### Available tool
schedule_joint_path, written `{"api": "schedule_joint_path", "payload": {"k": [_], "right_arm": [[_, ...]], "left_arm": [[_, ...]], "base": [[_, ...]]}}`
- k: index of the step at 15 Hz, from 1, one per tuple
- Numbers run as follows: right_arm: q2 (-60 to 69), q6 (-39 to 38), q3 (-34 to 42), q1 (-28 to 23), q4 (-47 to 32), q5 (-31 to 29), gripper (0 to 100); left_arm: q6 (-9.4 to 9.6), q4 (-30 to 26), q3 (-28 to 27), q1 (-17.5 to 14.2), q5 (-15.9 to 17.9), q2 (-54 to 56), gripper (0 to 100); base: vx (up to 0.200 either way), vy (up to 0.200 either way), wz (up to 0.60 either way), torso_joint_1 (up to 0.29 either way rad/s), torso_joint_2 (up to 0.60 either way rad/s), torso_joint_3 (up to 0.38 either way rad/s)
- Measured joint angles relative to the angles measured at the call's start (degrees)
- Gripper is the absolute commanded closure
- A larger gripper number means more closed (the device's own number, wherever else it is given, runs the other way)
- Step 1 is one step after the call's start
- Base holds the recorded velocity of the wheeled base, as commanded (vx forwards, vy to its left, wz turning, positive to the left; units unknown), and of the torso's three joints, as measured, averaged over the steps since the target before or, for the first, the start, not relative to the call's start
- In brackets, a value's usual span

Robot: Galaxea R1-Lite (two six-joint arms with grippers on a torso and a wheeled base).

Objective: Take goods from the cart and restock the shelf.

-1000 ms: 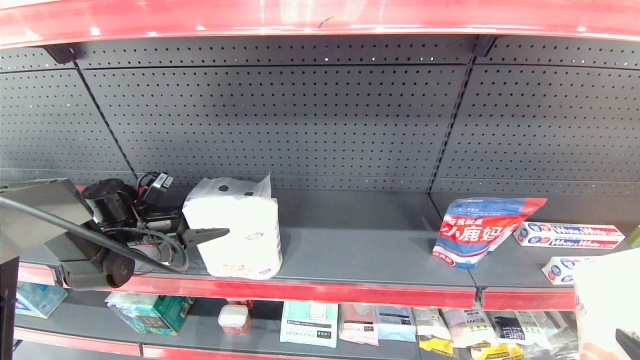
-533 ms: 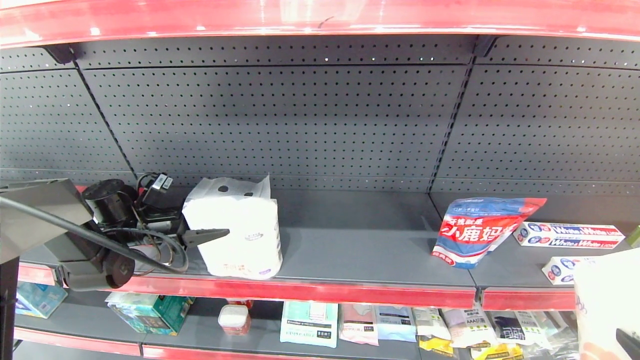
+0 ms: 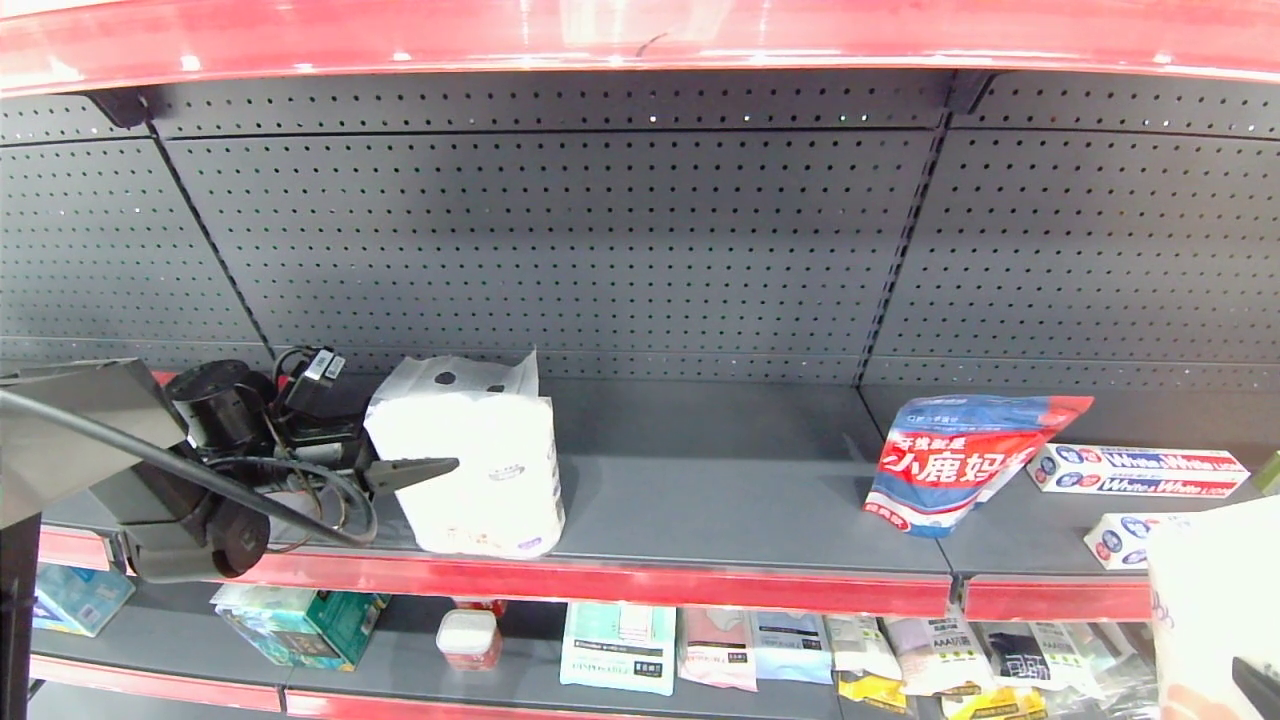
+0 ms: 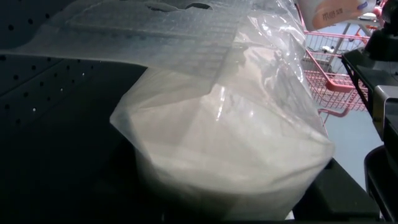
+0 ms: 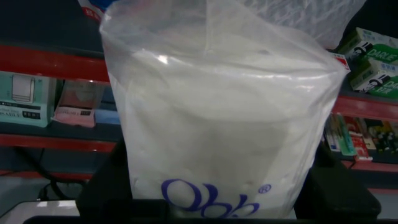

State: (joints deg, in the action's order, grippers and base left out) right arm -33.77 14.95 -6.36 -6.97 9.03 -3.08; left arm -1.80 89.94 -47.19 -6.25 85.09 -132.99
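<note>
A white tissue pack in clear wrap stands upright near the left end of the grey shelf. My left gripper reaches in from the left and grips it, closed on the pack. One finger lies across the pack's front; the other is hidden behind it. In the left wrist view the same pack sits close, right against the dark finger. At the lower right, below shelf level, my right gripper is shut on a second tissue pack, also seen as pack.
A red and blue pouch leans on the shelf's right part, beside toothpaste boxes. The shelf's middle is bare. The lower shelf holds several packets and boxes. A red cart stands behind.
</note>
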Motion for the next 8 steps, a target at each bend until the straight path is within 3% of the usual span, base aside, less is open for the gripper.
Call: {"api": "schedule_joint_path", "payload": {"k": [6, 8], "right_arm": [[0.00, 0.02, 0.44, 0.06, 0.00, 0.00, 100], [0.17, 0.02, 0.46, 0.04, 0.00, 0.00, 100]], "left_arm": [[-1.04, -0.02, 0.09, -0.22, -3.77, -0.09, 100], [-1.26, 0.00, 0.04, -0.22, -3.44, -0.09, 100]], "base": [[0.000, 0.000, 0.00, 0.000, 0.00, 0.000], [0.000, 0.000, 0.00, 0.000, 0.00, 0.000]]}}
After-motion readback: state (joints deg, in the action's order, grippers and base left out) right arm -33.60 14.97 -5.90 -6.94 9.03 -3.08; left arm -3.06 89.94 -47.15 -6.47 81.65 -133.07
